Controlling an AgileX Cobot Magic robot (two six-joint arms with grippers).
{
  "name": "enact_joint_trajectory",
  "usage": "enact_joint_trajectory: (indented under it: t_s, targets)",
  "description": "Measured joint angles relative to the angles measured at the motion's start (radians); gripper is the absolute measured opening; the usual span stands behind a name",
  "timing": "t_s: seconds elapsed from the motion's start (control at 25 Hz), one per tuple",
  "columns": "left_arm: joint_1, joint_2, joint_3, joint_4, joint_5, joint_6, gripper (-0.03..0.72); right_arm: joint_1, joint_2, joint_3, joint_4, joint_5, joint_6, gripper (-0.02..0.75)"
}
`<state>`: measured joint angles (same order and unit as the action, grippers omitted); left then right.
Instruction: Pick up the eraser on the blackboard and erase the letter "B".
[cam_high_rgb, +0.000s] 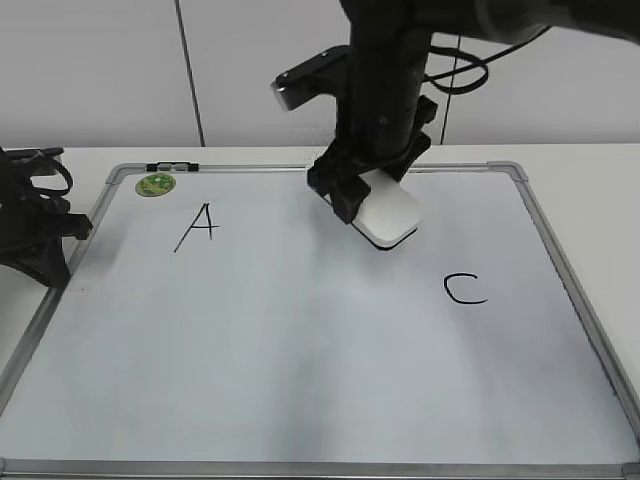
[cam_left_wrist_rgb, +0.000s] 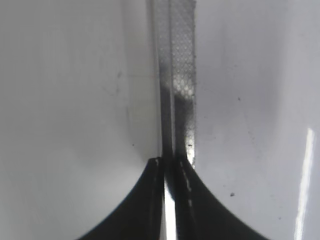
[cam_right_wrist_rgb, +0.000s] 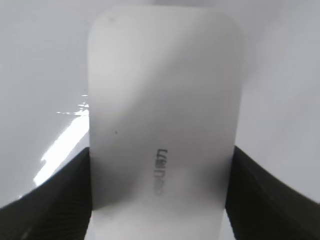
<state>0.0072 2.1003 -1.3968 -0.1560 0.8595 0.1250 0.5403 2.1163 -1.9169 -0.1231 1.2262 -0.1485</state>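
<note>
The blackboard (cam_high_rgb: 300, 350) lies flat on the table, white with a silver frame. My right gripper (cam_high_rgb: 372, 200) is shut on the white eraser (cam_high_rgb: 392, 215), which rests on or just above the board's upper middle, between the black "A" (cam_high_rgb: 197, 227) and "C" (cam_high_rgb: 465, 289). The right wrist view shows the eraser (cam_right_wrist_rgb: 162, 125) with grey lettering held between the two fingers (cam_right_wrist_rgb: 160, 205). No letter "B" shows; the spot under the eraser and arm is hidden. My left gripper (cam_high_rgb: 45, 235) is shut and empty at the board's left edge, its tips (cam_left_wrist_rgb: 170, 162) over the frame strip (cam_left_wrist_rgb: 180, 75).
A round green magnet (cam_high_rgb: 155, 185) sits at the board's top left corner. A small dark and grey item (cam_high_rgb: 172, 167) lies on the top frame beside it. The white table (cam_high_rgb: 590, 165) extends behind the board. A wall stands at the back.
</note>
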Motion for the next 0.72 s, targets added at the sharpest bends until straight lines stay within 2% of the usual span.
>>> enact_joint_trajectory:
  t_s: [0.28,0.52,0.72]
  targets:
    - [0.000,0.000,0.000,0.000,0.000,0.000,0.011,-0.197,-0.093,0.049,0.059,0.002,0.021,0.553]
    - [0.000,0.000,0.000,0.000,0.000,0.000,0.011,-0.381,-0.180,0.184,0.132,0.002,0.049,0.552]
    - [0.000,0.000,0.000,0.000,0.000,0.000,0.011,-0.443,-0.241,0.342,0.139,-0.051,0.077,0.552]
